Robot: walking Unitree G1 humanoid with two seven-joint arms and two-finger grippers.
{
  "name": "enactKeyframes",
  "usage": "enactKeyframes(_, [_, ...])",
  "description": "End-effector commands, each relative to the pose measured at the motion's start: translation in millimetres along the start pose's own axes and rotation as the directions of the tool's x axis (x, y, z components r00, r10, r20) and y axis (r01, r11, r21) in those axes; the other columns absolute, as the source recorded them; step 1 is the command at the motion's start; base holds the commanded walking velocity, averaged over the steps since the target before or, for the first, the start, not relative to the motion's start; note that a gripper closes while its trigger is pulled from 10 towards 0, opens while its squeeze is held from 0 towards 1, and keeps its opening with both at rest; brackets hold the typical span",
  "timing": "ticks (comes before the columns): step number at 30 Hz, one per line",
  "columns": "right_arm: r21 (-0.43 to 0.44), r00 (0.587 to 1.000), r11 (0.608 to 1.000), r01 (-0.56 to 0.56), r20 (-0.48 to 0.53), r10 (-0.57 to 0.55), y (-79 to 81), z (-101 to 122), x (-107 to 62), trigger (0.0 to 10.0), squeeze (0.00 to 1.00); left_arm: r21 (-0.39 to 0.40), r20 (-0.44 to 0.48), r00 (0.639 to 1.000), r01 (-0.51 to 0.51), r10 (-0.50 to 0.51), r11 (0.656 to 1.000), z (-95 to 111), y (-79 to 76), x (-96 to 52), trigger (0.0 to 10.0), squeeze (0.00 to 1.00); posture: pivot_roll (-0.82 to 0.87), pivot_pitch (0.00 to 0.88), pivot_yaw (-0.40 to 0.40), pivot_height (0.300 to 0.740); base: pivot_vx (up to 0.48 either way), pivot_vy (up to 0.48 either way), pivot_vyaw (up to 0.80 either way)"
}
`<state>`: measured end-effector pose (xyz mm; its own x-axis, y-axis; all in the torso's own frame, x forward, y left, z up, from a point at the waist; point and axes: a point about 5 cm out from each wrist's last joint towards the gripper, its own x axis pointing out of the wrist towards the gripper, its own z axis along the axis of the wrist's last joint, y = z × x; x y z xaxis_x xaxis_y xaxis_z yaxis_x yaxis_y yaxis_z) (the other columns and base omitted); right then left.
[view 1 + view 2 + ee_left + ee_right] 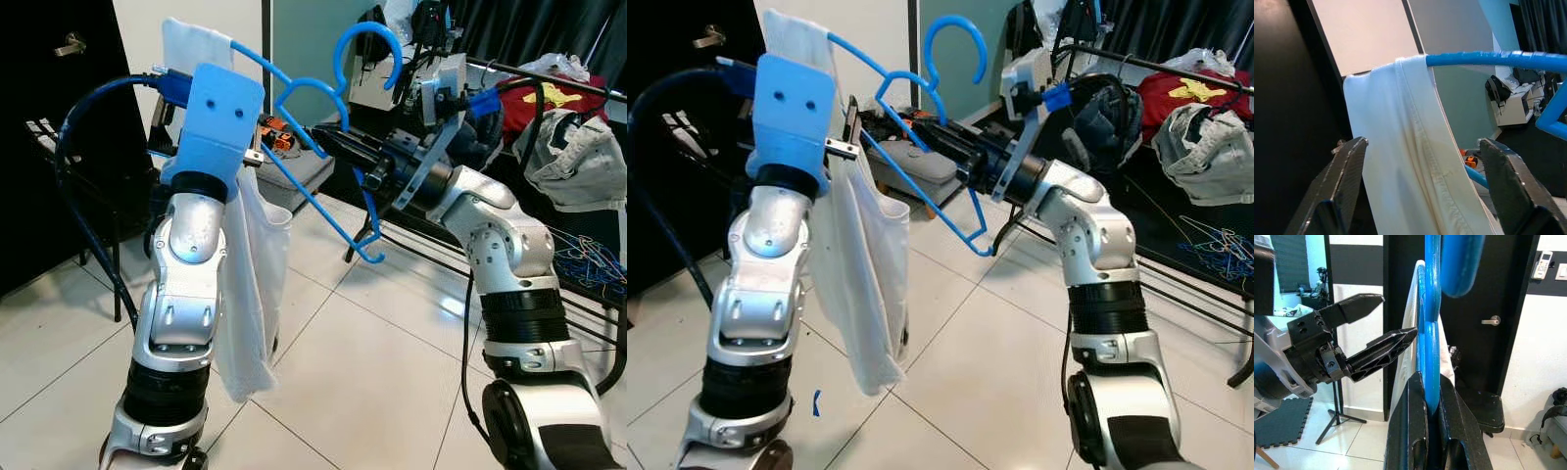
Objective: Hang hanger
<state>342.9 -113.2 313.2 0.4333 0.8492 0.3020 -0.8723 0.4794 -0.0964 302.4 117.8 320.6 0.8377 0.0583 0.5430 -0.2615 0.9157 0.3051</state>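
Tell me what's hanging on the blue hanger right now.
A white cloth is draped over one end of the blue hanger, hanging down beside the left gripper, whose fingers are open. The right gripper clamps the hanger's frame. The cloth covers that end of the hanger.

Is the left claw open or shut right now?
Open. The left claw has its fingers spread apart on either side of the white cloth draped on the hanger, not pinching it.

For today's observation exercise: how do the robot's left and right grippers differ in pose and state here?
The right gripper is shut on the blue plastic hanger; the left gripper is open, its fingers either side of the white cloth draped on that hanger. The right reaches across from the right; the left points upward. Both have two black fingers.
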Motion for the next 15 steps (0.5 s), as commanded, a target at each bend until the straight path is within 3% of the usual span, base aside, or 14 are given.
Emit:
enactKeyframes(1, [-0.004,0.999,1.0,-0.024,0.032,0.024,5.8,5.6,2.4,10.0,0.0,0.014,-0.023,1.0,-0.011,0.011,1.0,-2.5,0.3,1.4,2.0,0.0,-0.03,0.0,-0.045,0.74,0.0,0.0,0.0])
enactKeyframes(3, [-0.003,0.999,1.0,-0.025,0.031,0.025,6.3,5.2,2.3,10.0,0.0,0.015,-0.024,1.0,-0.013,0.014,1.0,-2.5,1.3,1.7,2.0,0.0,-0.03,0.0,-0.045,0.74,0.0,0.0,0.0])
enactKeyframes(4, [-0.002,0.999,1.0,-0.025,0.031,0.025,6.5,5.2,2.2,10.0,0.0,0.018,-0.023,1.0,-0.016,0.016,1.0,-2.5,2.4,1.9,0.0,0.0,-0.03,0.0,-0.044,0.74,0.0,0.0,0.0])
enactKeyframes(15, [0.003,0.999,1.0,-0.02,0.029,0.02,7.0,4.7,0.6,10.0,0.0,0.042,-0.021,0.999,-0.027,0.027,0.999,-2.7,7.1,3.0,0.0,0.0,-0.03,0.0,-0.044,0.74,0.0,0.0,0.0])
